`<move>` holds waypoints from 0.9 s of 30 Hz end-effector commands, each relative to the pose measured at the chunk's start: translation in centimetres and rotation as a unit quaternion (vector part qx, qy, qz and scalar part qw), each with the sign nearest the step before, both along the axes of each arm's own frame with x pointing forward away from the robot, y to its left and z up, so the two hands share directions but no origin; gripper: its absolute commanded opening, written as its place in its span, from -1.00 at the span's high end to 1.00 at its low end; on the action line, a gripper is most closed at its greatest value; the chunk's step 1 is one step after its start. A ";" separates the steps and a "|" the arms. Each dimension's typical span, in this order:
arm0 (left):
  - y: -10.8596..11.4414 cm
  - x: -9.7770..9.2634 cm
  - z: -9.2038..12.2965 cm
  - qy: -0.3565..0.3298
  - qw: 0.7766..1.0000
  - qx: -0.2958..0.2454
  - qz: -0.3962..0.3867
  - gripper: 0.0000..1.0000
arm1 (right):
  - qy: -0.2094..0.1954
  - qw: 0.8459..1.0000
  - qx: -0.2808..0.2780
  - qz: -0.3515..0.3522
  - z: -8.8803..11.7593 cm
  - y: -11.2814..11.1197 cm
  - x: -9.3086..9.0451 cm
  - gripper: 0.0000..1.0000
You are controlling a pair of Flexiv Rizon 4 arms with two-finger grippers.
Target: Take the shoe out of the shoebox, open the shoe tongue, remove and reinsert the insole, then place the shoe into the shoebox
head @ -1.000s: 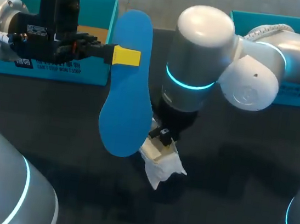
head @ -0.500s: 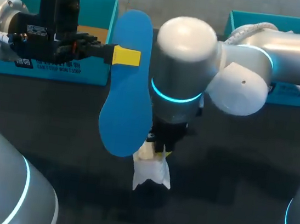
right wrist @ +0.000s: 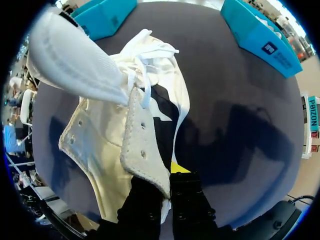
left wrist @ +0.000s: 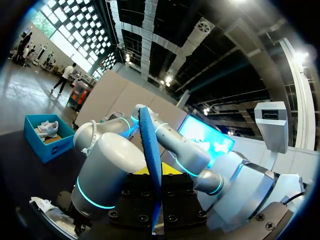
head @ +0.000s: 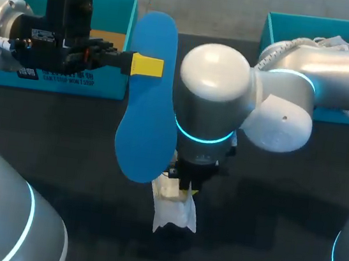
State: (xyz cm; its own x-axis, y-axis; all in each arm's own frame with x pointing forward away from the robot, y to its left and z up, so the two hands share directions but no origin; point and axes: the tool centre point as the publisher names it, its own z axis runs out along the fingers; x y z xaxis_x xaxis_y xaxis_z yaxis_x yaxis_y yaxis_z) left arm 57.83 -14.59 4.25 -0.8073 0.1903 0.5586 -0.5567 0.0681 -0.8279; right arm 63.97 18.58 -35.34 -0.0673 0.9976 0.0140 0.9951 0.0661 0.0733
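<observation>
The dark worktop [head: 263,239] carries a left teal shoebox [head: 103,84] and a right teal shoebox [head: 269,28]. The flat blue foam insole [head: 147,101] is held aloft and clamped by the left end effector [head: 147,66]. The white lace-up shoe [head: 173,213] lies outside both boxes at centre, its eyelet flap clamped by the right end effector [head: 188,185]. Contact with the worktop cannot be confirmed.

shoe [head: 173,213] mostly hidden, under right arm [head: 212,110]
</observation>
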 end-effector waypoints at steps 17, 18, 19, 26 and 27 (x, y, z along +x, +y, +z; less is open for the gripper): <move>-0.1 0.0 -0.1 0.000 1.000 -0.001 0.000 1.00 | 0.009 0.999 0.038 -0.010 -1.5 -2.7 1.3 1.00; -0.1 0.0 -0.1 0.000 1.000 -0.001 0.000 1.00 | 0.009 0.999 0.038 -0.009 -1.6 -2.8 1.4 1.00; -0.1 0.0 -0.1 0.000 1.000 -0.001 0.000 1.00 | 0.010 0.999 0.040 -0.009 -1.6 -2.9 1.5 1.00; -0.1 0.0 -0.1 0.000 1.000 -0.001 0.000 1.00 | 0.013 0.999 0.045 -0.006 -2.0 -3.2 1.9 1.00; -0.1 0.0 -0.1 0.000 1.000 -0.001 0.000 1.00 | 0.013 0.999 0.046 -0.006 -2.0 -3.2 2.0 1.00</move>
